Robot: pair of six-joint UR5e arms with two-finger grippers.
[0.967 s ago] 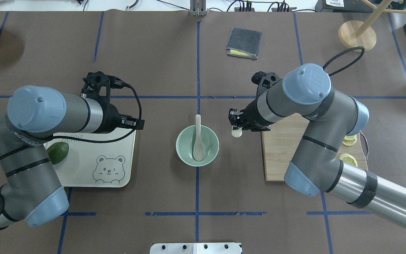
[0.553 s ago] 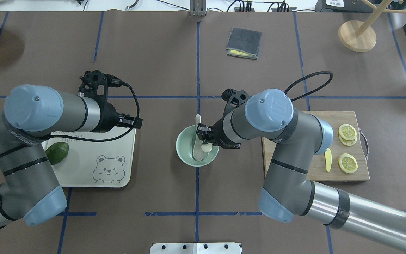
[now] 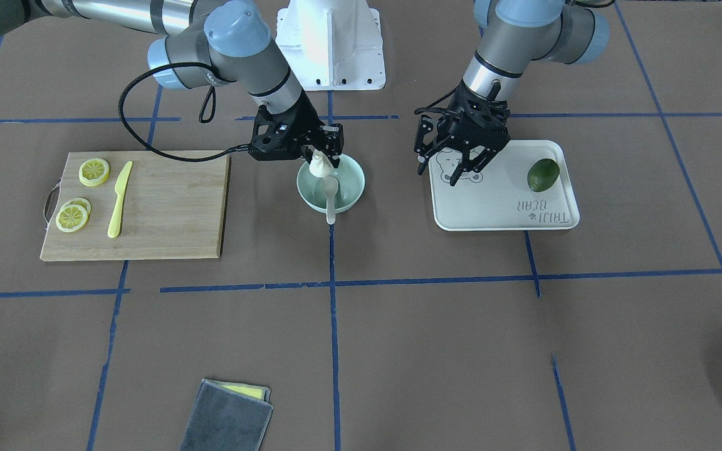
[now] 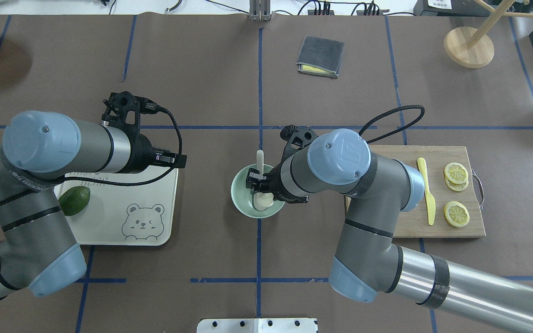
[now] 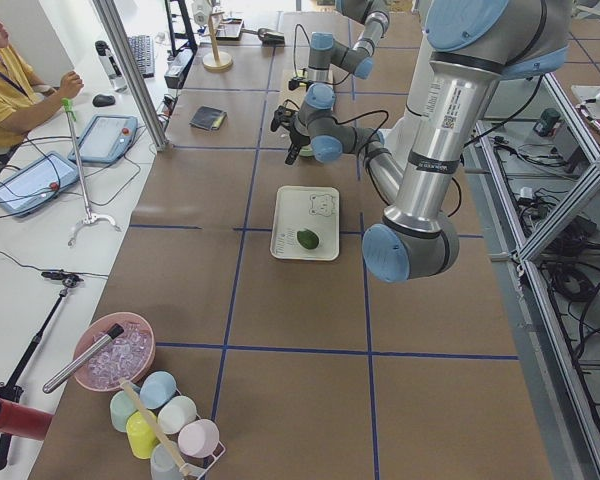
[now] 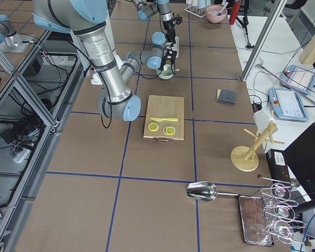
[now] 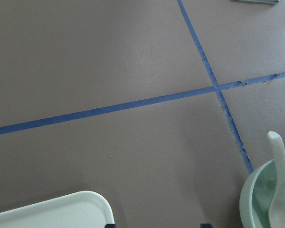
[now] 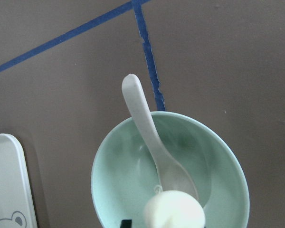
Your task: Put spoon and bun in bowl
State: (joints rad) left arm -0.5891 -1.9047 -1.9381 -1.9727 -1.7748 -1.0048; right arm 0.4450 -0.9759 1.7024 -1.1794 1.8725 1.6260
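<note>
The mint-green bowl (image 4: 236, 192) stands at the table's middle. The pale spoon (image 4: 260, 159) lies in it, scoop down, with its handle over the far rim. My right gripper (image 4: 262, 196) is opening around the white bun (image 4: 263, 201) just above the spoon's scoop inside the bowl. The front view shows the bun (image 3: 318, 168) between the fingers over the bowl (image 3: 355, 181). The right wrist view shows the bun (image 8: 175, 211), the spoon (image 8: 142, 118) and the bowl (image 8: 228, 161). My left gripper (image 3: 455, 172) is open and empty above the tray's corner.
A white bear tray (image 4: 155, 222) with an avocado (image 4: 74, 200) lies left of the bowl. A wooden cutting board (image 4: 410, 222) with lemon slices and a yellow knife (image 4: 426, 194) lies on the right. A grey cloth (image 4: 320, 55) lies at the back.
My right arm has carried the bun leftward from the cutting board's edge to over the bowl. The left arm has barely moved.
</note>
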